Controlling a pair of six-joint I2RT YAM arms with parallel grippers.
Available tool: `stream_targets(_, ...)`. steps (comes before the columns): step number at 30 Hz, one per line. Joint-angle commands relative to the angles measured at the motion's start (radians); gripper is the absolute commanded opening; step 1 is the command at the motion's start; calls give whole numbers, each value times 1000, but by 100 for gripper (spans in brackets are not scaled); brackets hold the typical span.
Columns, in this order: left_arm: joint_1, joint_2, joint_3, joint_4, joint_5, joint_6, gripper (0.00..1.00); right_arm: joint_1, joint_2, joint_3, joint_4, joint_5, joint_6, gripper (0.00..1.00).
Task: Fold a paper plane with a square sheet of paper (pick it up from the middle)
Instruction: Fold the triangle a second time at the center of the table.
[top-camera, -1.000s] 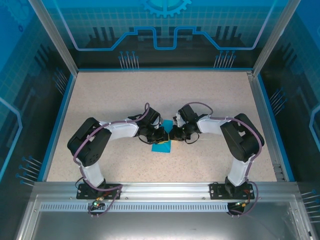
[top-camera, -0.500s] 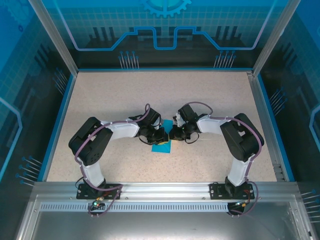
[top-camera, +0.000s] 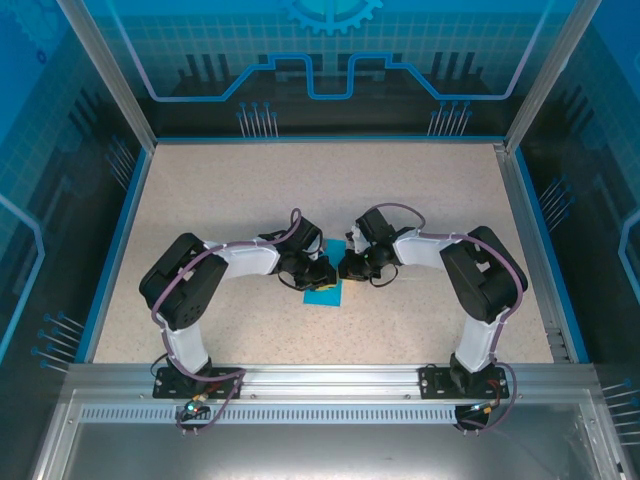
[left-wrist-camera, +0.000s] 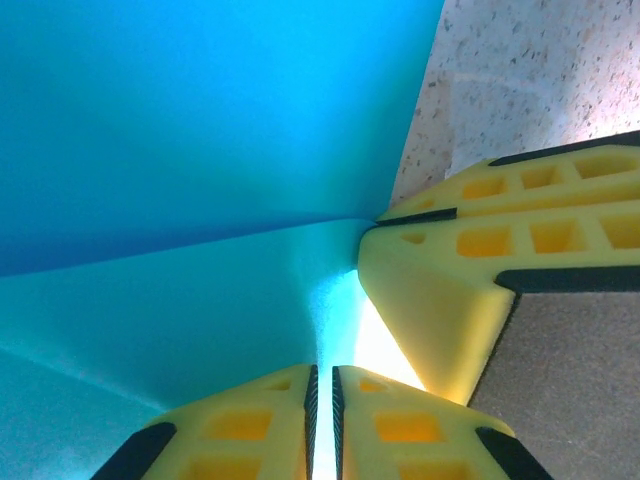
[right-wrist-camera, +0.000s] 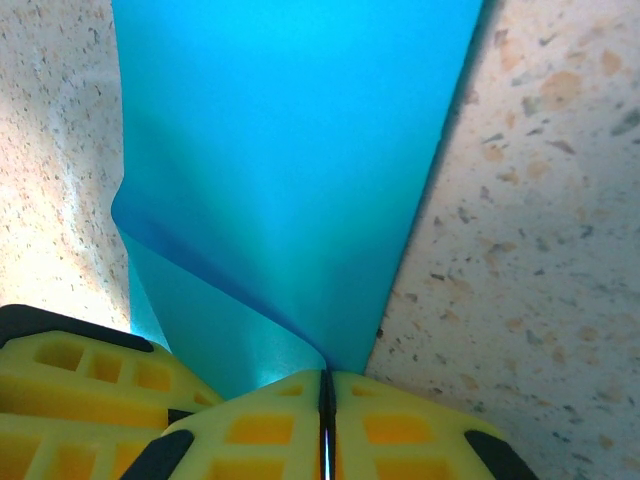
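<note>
The square sheet of paper (top-camera: 324, 293) is teal-blue and lies at the table's centre, partly raised and bent between both grippers. In the left wrist view the paper (left-wrist-camera: 200, 150) slopes up with a crease running toward my left gripper (left-wrist-camera: 322, 370), whose yellow jaws stand nearly together on a paper edge. The right gripper's yellow fingers (left-wrist-camera: 470, 260) press in from the right there. In the right wrist view the paper (right-wrist-camera: 300, 150) folds down into my right gripper (right-wrist-camera: 323, 375), shut tight on its edge. From above, the left gripper (top-camera: 322, 272) and right gripper (top-camera: 346, 268) meet tip to tip over the sheet.
The speckled beige table (top-camera: 420, 190) is ringed by a blue rim and transparent blue walls (top-camera: 330, 60). Both arms bend inward from their bases on the aluminium rail (top-camera: 330, 380) at the near edge.
The left arm has edged slightly to the right at its elbow, its gripper staying in place. The paper and the right arm look unchanged.
</note>
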Motion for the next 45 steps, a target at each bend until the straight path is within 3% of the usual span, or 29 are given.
stream_targets(1, -12, 11, 0, 1, 18, -5, 16, 12, 17, 27, -30, 26, -13, 10)
stream_targets(45, -14, -20, -4, 4, 29, -11, 18, 6, 1, 18, 2, 60, 4, 10)
